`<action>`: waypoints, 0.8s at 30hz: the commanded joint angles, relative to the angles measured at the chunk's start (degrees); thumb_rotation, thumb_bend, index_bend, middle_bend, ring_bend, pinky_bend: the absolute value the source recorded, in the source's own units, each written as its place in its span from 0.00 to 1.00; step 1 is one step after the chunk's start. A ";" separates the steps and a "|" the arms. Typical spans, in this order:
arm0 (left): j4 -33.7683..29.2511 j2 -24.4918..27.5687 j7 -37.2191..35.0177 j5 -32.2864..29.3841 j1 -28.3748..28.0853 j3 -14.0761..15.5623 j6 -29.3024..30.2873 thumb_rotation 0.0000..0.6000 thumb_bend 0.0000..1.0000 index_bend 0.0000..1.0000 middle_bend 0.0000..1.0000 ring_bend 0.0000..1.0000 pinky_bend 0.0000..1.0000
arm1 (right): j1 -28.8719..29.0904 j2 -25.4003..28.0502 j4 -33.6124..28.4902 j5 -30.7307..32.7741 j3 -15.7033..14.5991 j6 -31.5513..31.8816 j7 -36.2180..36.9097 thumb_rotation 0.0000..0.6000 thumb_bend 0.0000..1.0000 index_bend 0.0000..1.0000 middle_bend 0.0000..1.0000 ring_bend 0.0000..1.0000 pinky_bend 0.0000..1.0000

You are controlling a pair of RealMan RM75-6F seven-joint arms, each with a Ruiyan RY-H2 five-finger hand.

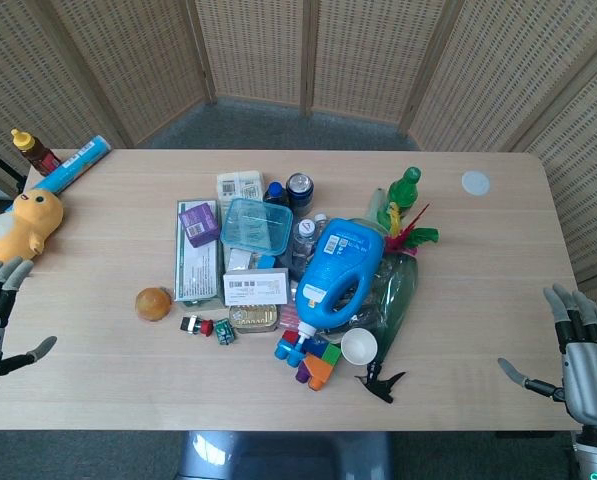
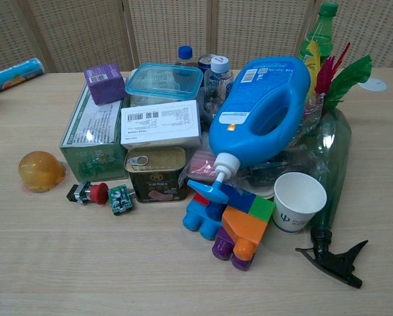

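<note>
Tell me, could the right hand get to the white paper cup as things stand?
Probably yes: the right hand is open at the table's edge, and mostly bare table lies between it and the paper cup; the green spray bottle lies right beside the cup on that side.

Looks like a lab test cell, not a home: bare wooden table [image 1: 458,330] boxed in by woven folding screens [image 1: 258,50], grey carpet behind. Random household clutter piled centre — detergent jug [image 1: 340,272], toy blocks [image 2: 229,224], tinned meat [image 2: 157,173].
</note>
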 commanded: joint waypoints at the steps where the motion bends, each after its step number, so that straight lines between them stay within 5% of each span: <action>1: 0.01 0.04 -0.06 -0.02 -0.01 0.00 -0.06 1.00 0.00 0.00 0.00 0.00 0.00 | 0.02 0.03 0.03 0.10 -0.06 -0.14 -0.03 0.61 0.00 0.00 0.00 0.00 0.00; 12: 2.74 0.52 -1.78 1.72 -1.48 1.25 -3.36 1.00 0.00 0.00 0.00 0.00 0.00 | 0.06 0.07 0.15 0.80 0.02 -0.49 -0.39 0.61 0.00 0.00 0.00 0.00 0.00; 24: 14.69 4.00 -12.67 8.07 -14.25 2.55 -20.81 1.00 0.00 0.00 0.00 0.00 0.00 | 0.49 -0.41 0.16 2.11 0.56 -1.11 -1.16 0.60 0.00 0.00 0.00 0.00 0.00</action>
